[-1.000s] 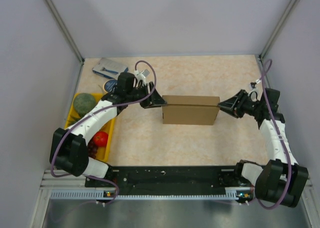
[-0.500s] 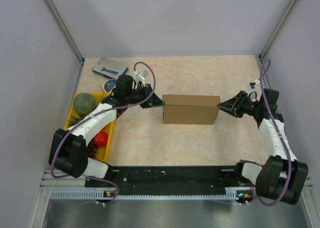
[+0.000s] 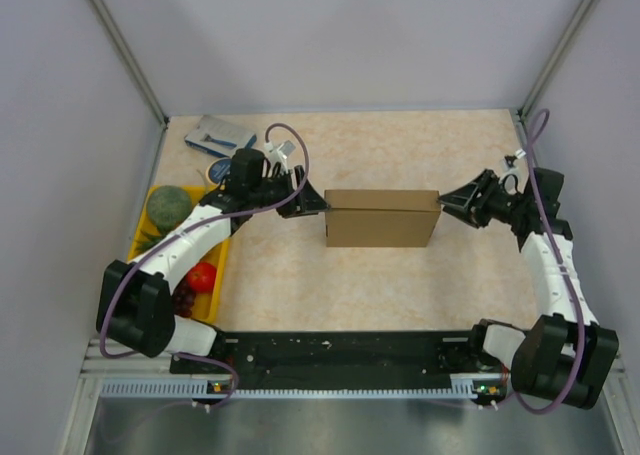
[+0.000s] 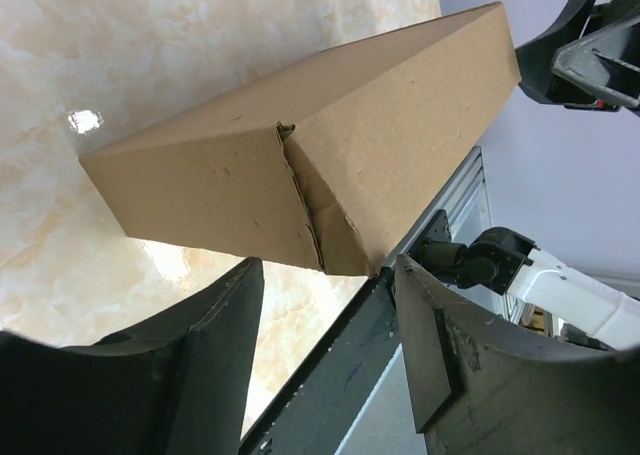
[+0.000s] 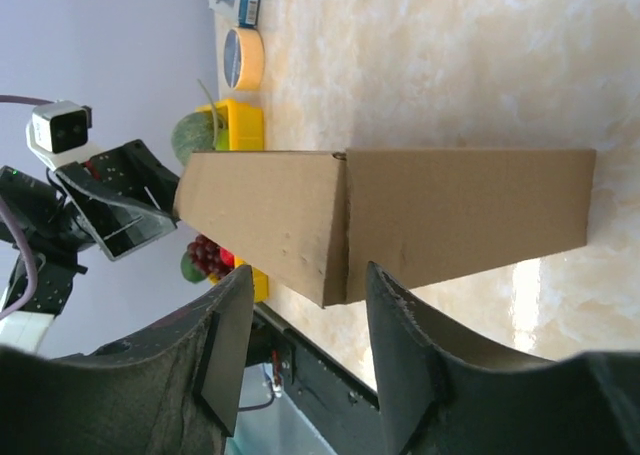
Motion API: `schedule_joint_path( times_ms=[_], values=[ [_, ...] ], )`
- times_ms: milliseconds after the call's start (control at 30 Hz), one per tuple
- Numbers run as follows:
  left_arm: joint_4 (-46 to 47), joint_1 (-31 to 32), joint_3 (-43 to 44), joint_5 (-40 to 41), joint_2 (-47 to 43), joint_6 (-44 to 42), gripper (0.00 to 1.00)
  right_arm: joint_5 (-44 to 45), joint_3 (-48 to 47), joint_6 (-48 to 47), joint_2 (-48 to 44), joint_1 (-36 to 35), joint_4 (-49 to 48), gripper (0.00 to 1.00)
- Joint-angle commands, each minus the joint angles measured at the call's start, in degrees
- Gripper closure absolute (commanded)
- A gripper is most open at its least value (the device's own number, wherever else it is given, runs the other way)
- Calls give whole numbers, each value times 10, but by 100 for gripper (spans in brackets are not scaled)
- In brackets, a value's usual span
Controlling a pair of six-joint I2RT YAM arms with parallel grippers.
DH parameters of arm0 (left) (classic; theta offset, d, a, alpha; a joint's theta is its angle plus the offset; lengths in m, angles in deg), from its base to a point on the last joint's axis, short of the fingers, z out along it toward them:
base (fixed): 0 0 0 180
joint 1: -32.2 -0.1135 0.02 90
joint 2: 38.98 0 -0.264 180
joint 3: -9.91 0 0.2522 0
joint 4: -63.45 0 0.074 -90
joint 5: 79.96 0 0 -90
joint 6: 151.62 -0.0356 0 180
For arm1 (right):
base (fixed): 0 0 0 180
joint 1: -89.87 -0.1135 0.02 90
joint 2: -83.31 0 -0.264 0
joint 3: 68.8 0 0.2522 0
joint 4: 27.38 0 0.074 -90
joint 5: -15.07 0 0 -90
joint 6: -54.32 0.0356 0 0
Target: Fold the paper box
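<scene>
1. While the left jaws stood apart with nothing clamped between them, their two dark fingers [image 4: 200, 345] framed a corner of the left end of the paper box [image 3: 382, 220]. Whether either finger touched the cardboard could not be told.
2. The right jaws were spread too. Their fingers [image 5: 410, 365] sat on either side of the upright edge at the box's right end and gripped nothing.
3. Seen from above, each arm's tip reached one short end of the box, the left arm at the left end and the right arm at the far corner of the right end.
4. The box lay closed as a rectangular carton near the middle of the worktop [image 3: 400, 145], with its long sides parallel to the near edge.
5. Along the left edge sat a yellow tray [image 3: 220, 265] holding a green round fruit [image 3: 168, 206], a red fruit [image 3: 201, 276] and dark grapes [image 3: 185, 297].
6. A blue-grey packet [image 3: 219, 134] lay in the far left corner, and a round container [image 3: 218, 170] stood between it and the tray.
</scene>
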Motion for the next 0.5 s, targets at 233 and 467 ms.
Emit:
schedule_joint_path(
  times_ms=[233,467],
  values=[
    [58,-4,-37,-12,9,13,51,17,48,-35,20,1,-21,62],
    [52,-4,-24,-21,5,9,74,17,20,-23,7,1,-20,74]
  ],
)
